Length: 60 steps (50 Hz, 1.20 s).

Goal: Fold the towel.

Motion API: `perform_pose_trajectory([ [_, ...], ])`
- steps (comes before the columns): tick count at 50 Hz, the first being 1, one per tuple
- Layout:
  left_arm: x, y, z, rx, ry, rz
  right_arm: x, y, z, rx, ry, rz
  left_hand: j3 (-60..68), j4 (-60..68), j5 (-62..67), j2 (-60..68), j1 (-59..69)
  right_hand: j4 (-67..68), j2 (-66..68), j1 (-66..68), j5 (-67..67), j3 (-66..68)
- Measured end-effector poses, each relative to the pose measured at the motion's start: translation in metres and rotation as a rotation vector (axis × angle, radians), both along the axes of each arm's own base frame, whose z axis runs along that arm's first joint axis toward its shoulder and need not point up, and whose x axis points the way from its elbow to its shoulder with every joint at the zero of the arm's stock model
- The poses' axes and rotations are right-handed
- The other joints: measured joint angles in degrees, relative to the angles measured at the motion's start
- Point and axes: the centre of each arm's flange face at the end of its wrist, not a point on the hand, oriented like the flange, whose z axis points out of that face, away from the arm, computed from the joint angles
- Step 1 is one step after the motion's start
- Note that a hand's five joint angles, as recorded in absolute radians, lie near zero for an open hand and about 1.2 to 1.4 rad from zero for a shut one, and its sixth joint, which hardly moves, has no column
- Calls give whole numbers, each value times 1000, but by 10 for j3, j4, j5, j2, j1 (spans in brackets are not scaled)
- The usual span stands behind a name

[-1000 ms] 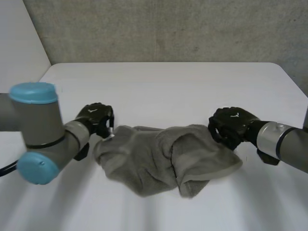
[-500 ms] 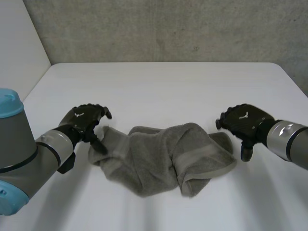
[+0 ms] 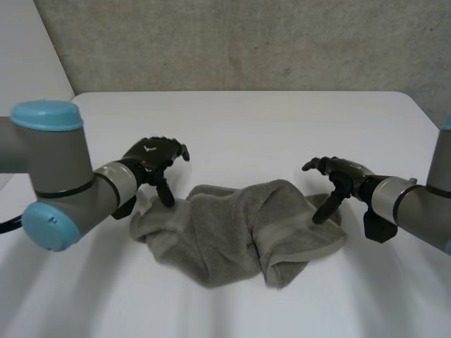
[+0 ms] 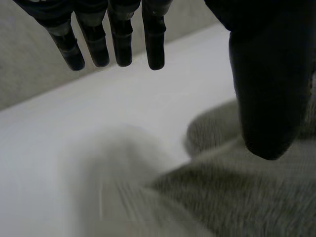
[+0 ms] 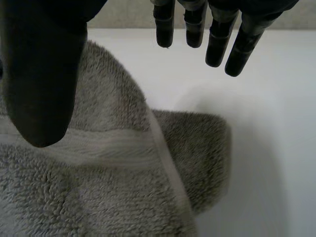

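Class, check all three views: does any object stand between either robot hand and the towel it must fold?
Nothing visible does. The crumpled grey towel lies on the white table; the left hand is open at its left end, the right hand open at its right end.

Straight-fingered right hand over towel edge

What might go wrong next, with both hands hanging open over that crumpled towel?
1. The towel lies bunched, layers overlapping; either hand may pinch several layers instead of one corner, so it would not spread flat.
2. The left hand has its fingers over bare table, only its thumb above cloth; closing there may catch just a sliver that slips out.
3. The right hand is placed likewise at the other end.
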Motion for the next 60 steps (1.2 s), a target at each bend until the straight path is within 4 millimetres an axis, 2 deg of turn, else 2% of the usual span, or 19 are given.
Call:
perform_pose_trajectory([
  [9, 0, -9, -25, 65, -88, -25, 11, 4, -11, 22, 11, 37, 0, 0, 25, 3, 1, 0, 0, 1, 1, 0],
  [14, 2, -6, -28, 104, -103, -22, 14, 7, -12, 20, 12, 61, 0, 0, 40, 18, 1, 0, 1, 3, 2, 0],
  [23, 8, 10, -29, 189, -143, -29, 17, 12, -12, 22, -1, 110, 0, 0, 42, 24, 3, 0, 3, 11, 4, 0],
  [34, 11, 26, -26, 204, -169, -33, 16, 17, -14, 9, 35, 138, 0, 0, 132, 114, 107, 0, 142, 143, 157, 0],
  [40, 12, 30, -24, 202, -169, -32, 16, 19, -14, 12, 41, 144, 0, 0, 239, 224, 208, 0, 354, 357, 358, 0],
  [48, 15, 37, -20, 207, -169, -34, 14, 22, -8, -1, 39, 148, 0, 0, 247, 231, 211, 0, 487, 496, 500, 0],
  [56, 17, 45, -21, 223, -173, -39, 13, 24, -1, -16, 26, 169, 0, 0, 253, 238, 219, 0, 529, 541, 547, 0],
  [59, 18, 47, -22, 232, -175, -39, 13, 27, -1, -16, 25, 180, 0, 0, 421, 415, 390, 0, 556, 569, 575, 0],
  [60, 19, 48, -23, 236, -177, -39, 13, 28, -1, -15, 27, 186, 0, 0, 529, 511, 494, 0, 577, 594, 599, 0],
])
